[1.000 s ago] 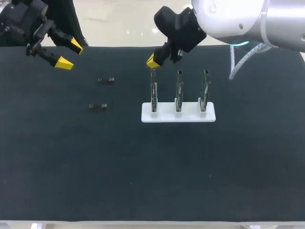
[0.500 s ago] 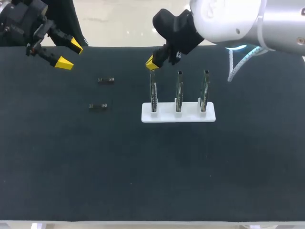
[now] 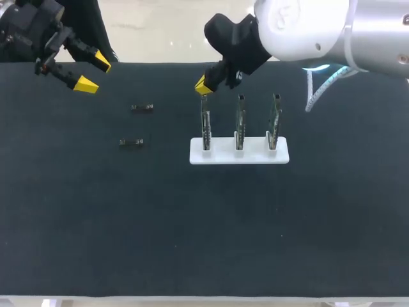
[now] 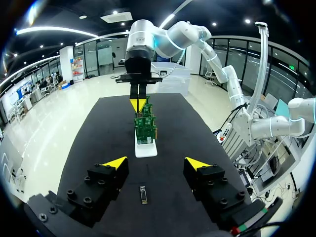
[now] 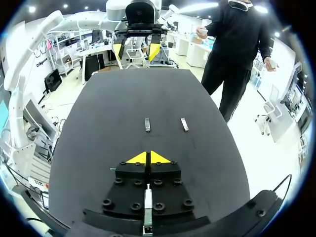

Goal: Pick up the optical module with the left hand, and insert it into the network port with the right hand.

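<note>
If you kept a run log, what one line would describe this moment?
left jaws: open, empty, over table back-left corner | right jaws: shut, above leftmost board | optical modules: both lying on table

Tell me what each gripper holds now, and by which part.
Nothing is held. The left gripper is open and empty; the right gripper is shut with nothing between its tips. Both optical modules lie on the table.

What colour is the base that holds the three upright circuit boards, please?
White; the base shows best in the head view.
</note>
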`<state>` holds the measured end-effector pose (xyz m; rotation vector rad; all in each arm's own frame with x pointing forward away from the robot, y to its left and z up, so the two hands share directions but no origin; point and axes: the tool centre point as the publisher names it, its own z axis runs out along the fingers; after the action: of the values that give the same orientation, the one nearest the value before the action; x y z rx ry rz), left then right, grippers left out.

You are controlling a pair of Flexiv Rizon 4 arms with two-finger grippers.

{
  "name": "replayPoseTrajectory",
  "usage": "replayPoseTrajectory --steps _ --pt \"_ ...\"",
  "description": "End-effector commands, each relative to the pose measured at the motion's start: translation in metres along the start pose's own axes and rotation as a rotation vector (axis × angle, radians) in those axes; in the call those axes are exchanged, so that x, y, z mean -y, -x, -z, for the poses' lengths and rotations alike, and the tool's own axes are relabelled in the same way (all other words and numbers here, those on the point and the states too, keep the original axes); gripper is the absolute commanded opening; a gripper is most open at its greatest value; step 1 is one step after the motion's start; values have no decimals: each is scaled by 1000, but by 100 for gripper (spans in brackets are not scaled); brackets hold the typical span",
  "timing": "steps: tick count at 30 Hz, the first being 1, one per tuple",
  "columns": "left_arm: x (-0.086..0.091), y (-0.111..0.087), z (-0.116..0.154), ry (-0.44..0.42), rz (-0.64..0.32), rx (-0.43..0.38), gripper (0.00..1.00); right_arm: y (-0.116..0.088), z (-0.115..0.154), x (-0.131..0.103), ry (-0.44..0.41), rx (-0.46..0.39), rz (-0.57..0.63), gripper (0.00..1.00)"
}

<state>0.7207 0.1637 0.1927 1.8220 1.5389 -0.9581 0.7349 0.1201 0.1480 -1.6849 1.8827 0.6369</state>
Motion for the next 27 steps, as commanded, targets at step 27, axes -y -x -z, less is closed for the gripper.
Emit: replayPoseTrajectory --steps 27 --pt "-1 0 0 -3 1 -3 100 -39 111 7 49 -62 10 0"
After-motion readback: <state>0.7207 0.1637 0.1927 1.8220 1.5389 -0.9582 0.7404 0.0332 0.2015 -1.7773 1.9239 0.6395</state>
